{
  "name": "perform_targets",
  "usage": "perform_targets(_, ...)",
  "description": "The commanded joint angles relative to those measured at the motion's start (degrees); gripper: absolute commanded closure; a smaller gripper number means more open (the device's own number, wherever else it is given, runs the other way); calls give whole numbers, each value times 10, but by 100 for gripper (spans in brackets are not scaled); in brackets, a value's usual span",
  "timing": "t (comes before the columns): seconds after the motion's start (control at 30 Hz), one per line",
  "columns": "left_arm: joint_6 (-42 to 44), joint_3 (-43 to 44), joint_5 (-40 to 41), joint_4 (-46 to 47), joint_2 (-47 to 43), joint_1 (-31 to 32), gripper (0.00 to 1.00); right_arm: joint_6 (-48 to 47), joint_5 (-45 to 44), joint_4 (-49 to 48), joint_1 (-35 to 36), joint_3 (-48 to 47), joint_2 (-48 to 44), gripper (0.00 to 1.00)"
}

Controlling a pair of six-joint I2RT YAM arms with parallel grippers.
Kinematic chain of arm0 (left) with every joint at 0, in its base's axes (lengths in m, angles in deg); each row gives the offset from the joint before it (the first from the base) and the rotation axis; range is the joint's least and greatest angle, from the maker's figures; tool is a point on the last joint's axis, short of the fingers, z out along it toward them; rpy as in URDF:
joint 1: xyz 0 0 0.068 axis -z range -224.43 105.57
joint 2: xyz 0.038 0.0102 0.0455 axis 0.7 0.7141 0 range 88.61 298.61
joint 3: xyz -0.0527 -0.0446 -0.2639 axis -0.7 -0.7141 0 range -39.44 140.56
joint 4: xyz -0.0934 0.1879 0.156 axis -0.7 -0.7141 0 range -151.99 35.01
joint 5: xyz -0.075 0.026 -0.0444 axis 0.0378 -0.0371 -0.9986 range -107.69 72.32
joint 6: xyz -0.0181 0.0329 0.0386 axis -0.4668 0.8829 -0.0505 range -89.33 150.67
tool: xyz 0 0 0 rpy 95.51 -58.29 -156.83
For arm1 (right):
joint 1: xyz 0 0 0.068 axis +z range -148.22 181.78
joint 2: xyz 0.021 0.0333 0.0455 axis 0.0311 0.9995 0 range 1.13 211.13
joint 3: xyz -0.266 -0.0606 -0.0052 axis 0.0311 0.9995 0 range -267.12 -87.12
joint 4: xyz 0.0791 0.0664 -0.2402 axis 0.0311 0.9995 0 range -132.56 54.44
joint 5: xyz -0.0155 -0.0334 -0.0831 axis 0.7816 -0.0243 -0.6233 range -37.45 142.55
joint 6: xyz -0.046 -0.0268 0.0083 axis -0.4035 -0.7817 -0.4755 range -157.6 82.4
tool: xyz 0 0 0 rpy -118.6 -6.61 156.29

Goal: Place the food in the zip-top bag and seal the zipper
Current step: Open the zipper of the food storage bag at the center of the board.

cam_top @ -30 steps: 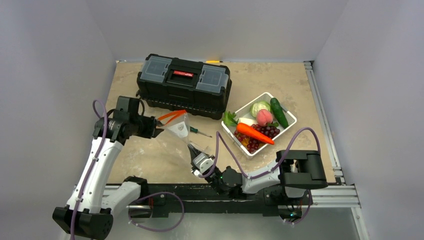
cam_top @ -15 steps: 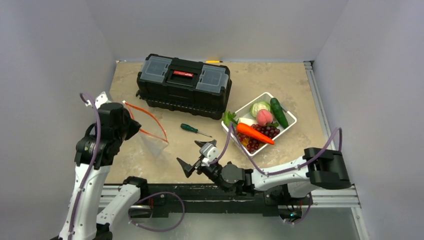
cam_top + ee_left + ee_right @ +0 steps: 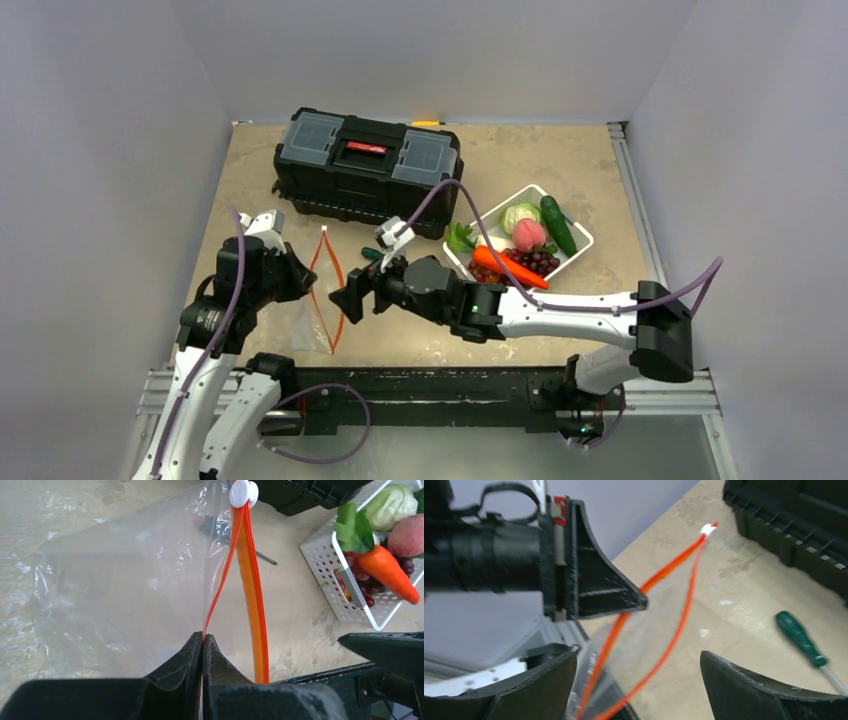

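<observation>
Both arms have moved: the right gripper (image 3: 352,300) has swung away from the table's near edge toward the zip-top bag (image 3: 313,322), and the left gripper (image 3: 300,276) has carried that bag a little nearer that edge. The left jaws are pressed together on one lip of the orange-red zipper (image 3: 250,580), so the clear pouch hangs from them with its mouth gaping in a narrow leaf shape and its white slider (image 3: 243,492) at the far end. The right jaws stand wide apart, just beside the bag's open mouth and holding nothing; the wrist view shows the zipper's two lips between its fingers. A green-handled screwdriver (image 3: 800,639) lies on the table (image 3: 560,160) beyond the bag, in front of the black toolbox (image 3: 368,165). The carrot (image 3: 510,267), cabbage (image 3: 519,215), peach (image 3: 528,234), cucumber (image 3: 557,223) and grapes (image 3: 537,262) all sit in the white basket (image 3: 581,236) on the right.
</observation>
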Motion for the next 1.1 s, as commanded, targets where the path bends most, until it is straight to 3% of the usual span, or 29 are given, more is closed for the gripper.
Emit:
perform_targets(0.0, -7, -20, -68, 73, -15, 4, 100, 158, -4, 116, 5, -85, 44, 7)
perform_targets(0.23, -18, -20, -98, 72, -20, 4, 100, 158, -59, 156, -2, -116, 85, 7)
perform_targets(0.27, -19, -21, -100, 71, -23, 4, 100, 181, -58, 152, -3, -113, 87, 19)
perform_targets(0.4, -21, -18, -108, 63, -29, 4, 100, 182, -44, 140, -9, -107, 99, 33)
perform_targets(0.53, -19, -5, -120, 54, -29, 4, 98, 169, -52, 159, -9, -127, 110, 72)
perform_targets(0.6, -19, 5, -118, 42, -29, 4, 70, 157, -52, 156, -8, -131, 107, 85)
perform_targets(0.67, -21, 22, -125, 28, -31, 4, 50, 150, -40, 156, -8, -140, 103, 93)
perform_targets(0.77, -12, 68, -104, -19, -22, 8, 31, 150, -51, 153, -6, -141, 92, 100)
perform_targets(0.8, -7, 86, -81, -41, -16, 15, 29, 153, -59, 153, -5, -139, 89, 100)
perform_targets(0.93, -16, 143, 9, -101, 1, 67, 31, 172, -80, 160, -4, -147, 92, 100)
perform_targets(1.07, -51, 162, 33, -115, 27, 105, 51, 175, -87, 158, 1, -159, 97, 100)
